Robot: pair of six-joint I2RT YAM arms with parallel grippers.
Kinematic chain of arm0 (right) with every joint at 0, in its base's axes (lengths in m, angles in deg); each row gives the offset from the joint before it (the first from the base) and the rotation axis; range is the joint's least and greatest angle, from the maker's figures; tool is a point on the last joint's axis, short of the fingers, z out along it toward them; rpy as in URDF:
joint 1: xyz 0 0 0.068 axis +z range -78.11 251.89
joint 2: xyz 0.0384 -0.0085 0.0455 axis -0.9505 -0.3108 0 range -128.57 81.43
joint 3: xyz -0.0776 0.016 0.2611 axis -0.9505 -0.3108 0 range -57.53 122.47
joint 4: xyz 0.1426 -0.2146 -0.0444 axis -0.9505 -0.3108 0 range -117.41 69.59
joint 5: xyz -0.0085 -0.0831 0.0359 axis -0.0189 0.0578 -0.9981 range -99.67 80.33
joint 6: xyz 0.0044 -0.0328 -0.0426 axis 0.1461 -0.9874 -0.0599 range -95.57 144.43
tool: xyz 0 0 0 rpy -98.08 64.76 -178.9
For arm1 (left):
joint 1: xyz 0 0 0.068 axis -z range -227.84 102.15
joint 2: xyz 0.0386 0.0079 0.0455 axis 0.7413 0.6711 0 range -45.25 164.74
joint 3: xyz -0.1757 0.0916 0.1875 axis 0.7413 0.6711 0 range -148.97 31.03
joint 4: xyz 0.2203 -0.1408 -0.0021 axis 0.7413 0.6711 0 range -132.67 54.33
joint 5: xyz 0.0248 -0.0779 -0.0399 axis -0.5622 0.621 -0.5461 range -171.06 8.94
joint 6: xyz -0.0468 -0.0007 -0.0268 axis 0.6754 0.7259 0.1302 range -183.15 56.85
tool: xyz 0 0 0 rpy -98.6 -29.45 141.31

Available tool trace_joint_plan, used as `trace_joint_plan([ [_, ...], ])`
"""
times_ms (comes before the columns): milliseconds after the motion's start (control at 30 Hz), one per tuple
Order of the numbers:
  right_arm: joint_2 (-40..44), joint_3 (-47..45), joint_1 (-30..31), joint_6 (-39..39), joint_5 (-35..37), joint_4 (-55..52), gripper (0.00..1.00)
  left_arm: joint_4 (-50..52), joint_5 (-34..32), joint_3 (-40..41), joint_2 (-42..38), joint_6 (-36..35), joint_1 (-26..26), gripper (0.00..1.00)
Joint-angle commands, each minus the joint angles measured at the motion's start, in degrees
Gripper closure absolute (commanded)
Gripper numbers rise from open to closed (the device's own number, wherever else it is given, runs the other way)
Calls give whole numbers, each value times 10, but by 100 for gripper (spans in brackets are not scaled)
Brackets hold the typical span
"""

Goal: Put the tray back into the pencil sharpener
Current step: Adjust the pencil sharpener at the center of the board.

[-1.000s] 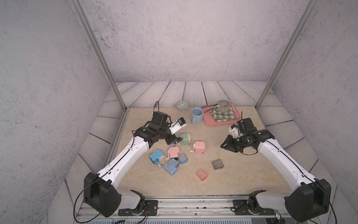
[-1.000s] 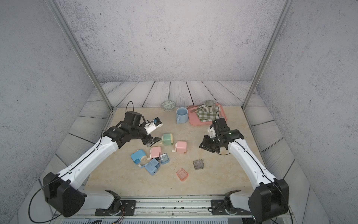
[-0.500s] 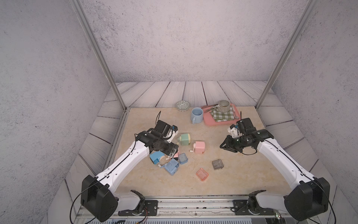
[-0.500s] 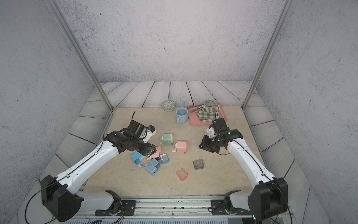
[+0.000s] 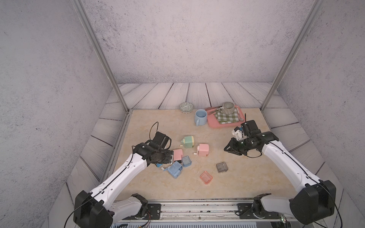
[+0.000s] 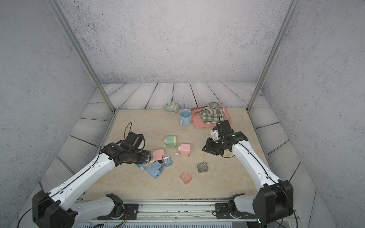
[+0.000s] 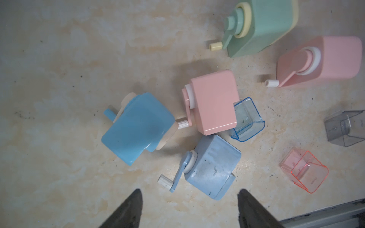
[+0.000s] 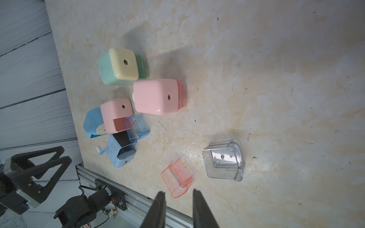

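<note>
Top views: three loose trays on the counter [image 5: 158,122]. The blue tray [image 5: 186,160] sits just past your left hand [image 5: 166,159], touching the small pink sharpener [image 5: 177,154] and near the pale blue sharpener [image 5: 174,170]. The orange tray [image 5: 206,177] lies roughly between the hands. The grey tray [image 5: 222,167] is nearer your right hand [image 5: 227,148]. Both stand clear of everything else. Can't tell which tray the task means. My guess is blue, since the left hand hovers over that cluster.

Left wrist: left hand fingers [image 7: 128,213] are wide apart with nothing between them, and the pale blue sharpener is right at the tips. The blue tray is further ahead and off to one side, with one wall against the small pink sharpener.

Right wrist: right hand fingers [image 8: 158,209] are narrowly apart and empty. The orange tray is just ahead of the tips, with the grey tray beyond it. The small pink and pale blue sharpeners both show empty slots. The blue tray lies across them, and I can't tell whether it's partly in.

Handling, my read: thin clear hard plastic, so expect it to be light, stiff and slick, and it may crack if you squeeze it. Pinch across two opposite side walls near the rim with low force. It will likely skid on the counter if nudged.

Writing: no readable brand. There are faint moulded marks on the orange and grey trays, too small to read.
</note>
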Motion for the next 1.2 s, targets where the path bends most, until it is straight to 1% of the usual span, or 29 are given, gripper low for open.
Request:
trace_joint_plan([
  [0, -3, -8, -2, -8, -13, 1, 73, 3, -23, 15, -18, 67, -20, 21],
  [133, -4, -4, -1, -13, -14, -3, 73, 10, -11, 21, -18, 110, -44, 19],
  [233, -2, -4, -1, -16, -13, -6, 73, 2, -6, 33, -25, 160, -53, 19],
  [300, 0, -5, -1, -18, -12, -9, 73, 7, -14, 45, -30, 201, -64, 18],
  [400, 4, -10, -1, -18, -14, -9, 72, 1, 8, 79, -44, 251, -94, 19],
  [500, 3, -12, -1, -24, -20, -11, 72, -14, 24, 103, -64, 268, -102, 21],
  [600, -2, -8, 2, -31, -29, -10, 70, -20, 26, 113, -78, 262, -102, 22],
  [667, -6, -5, 9, -34, -29, -10, 70, -26, 26, 116, -86, 247, -102, 22],
  [700, -8, -4, 12, -36, -29, -10, 69, -34, 34, 116, -89, 225, -102, 22],
  [800, -9, -7, 16, -36, -29, -8, 69, -76, 88, 101, -95, 102, -95, 25],
  [867, -7, -10, 16, -36, -27, -4, 68, -72, 84, 79, -96, 31, -71, 25],
  [933, -7, -11, 15, -36, -26, -2, 68, -59, 67, 57, -95, -41, -39, 25],
  [1033, -8, -11, 16, -39, -23, -3, 68, -42, 48, 41, -84, -108, -3, 24],
  [1167, -7, -11, 16, -39, -20, -2, 67, -36, 43, 37, -50, -168, 41, 22],
])
